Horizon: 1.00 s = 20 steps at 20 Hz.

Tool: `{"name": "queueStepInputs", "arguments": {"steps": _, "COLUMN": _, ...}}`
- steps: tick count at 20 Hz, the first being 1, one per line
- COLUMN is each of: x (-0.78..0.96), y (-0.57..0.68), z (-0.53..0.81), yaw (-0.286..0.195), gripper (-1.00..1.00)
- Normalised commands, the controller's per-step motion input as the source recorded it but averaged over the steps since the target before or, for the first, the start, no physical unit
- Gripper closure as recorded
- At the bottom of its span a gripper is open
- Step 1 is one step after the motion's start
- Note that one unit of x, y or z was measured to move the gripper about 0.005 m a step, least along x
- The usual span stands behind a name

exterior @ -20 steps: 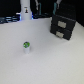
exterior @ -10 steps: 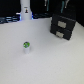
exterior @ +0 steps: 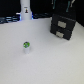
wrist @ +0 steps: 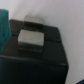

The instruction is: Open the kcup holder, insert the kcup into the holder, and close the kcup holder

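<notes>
— White tabletop (exterior: 47,62), plain and evenly lit. Where do the task items stand?

— Kcup holder (exterior: 63,26) sits toward the exterior view's right, at the far side; both stacked fronts appear closed. Kcup (exterior: 26,47) stands upright, green top up, well apart from it toward the exterior view's left and nearer the camera.

— And the arm?

— Two teal-tipped fingers directly above the holder, cut off by the frame edge. The wrist view looks down on the holder's black top (wrist: 35,42), so the holder is the nearer item by far, lying below the hand.

— State of the fingers?

— Spread apart; the exterior view shows them.

— Other gaps?

— Pictures are blurred. A light grey handle is discernible on each front. The grey block on the holder's front is a handle, and the teal patch beside it is a finger.
</notes>
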Motion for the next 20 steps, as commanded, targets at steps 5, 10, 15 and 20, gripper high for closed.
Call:
{"name": "queueStepInputs", "arguments": {"steps": 5, "x": -0.29, "y": 0.57, "z": -0.26, "yaw": -0.166, "gripper": -1.00}}
{"name": "queueStepInputs", "arguments": {"steps": 10, "x": -0.27, "y": 0.36, "z": -0.38, "yaw": -0.123, "gripper": -1.00}}
{"name": "queueStepInputs", "arguments": {"steps": 15, "x": -0.17, "y": 0.17, "z": -0.42, "yaw": -0.040, "gripper": -1.00}}
{"name": "queueStepInputs", "arguments": {"steps": 20, "x": -0.12, "y": 0.15, "z": -0.41, "yaw": -0.003, "gripper": -1.00}}
